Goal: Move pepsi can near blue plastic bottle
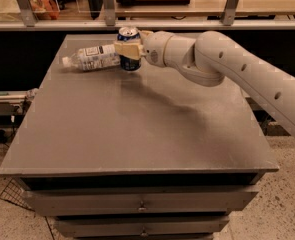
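The pepsi can (129,34) is dark blue with a silver top and stands upright, held by my gripper (127,49), whose cream fingers (127,50) are shut around its middle. The can's base (131,66) hangs just above the grey table (137,129) at the back. The blue plastic bottle (92,57) lies on its side with its white cap to the left. Its right end is right next to the can. My white arm (227,64) reaches in from the right.
A shelf rail with metal posts (109,6) runs behind the table's back edge. Drawers (142,204) sit below the tabletop. A wire rack (17,194) stands on the floor at the lower left.
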Available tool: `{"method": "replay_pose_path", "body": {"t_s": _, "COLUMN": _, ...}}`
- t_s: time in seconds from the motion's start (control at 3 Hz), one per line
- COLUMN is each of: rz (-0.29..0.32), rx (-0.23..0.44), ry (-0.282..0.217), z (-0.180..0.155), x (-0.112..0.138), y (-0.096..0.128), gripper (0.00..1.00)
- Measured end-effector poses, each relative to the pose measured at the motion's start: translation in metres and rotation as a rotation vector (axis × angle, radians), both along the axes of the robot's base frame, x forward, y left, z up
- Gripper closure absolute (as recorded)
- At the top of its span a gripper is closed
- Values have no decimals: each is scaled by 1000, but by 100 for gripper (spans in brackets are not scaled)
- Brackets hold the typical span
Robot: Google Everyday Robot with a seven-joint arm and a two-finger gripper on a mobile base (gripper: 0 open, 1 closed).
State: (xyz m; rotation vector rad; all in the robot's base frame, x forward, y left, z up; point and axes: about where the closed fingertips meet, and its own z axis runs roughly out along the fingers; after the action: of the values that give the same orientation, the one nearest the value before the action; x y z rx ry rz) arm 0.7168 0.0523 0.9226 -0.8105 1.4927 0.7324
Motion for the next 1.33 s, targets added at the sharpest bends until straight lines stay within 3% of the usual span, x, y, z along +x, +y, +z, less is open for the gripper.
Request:
{"method": "replay_pose_path", "body": {"t_s": 0.67, "rz": -34, "rx": -1, "ry": 14, "z": -16, "x": 14, "y": -6, "gripper": 56}}
{"method": "replay_pose_path", "body": {"t_s": 1.0, "rz": -5, "rx": 24, "ry": 9, "z": -26, "x": 12, "y": 1, "gripper": 25}}
{"method": "replay_pose_path", "body": {"t_s": 1.33, "rz": 25, "rx": 35, "ry": -1, "z": -28, "x": 8, "y": 6, "gripper": 2}}
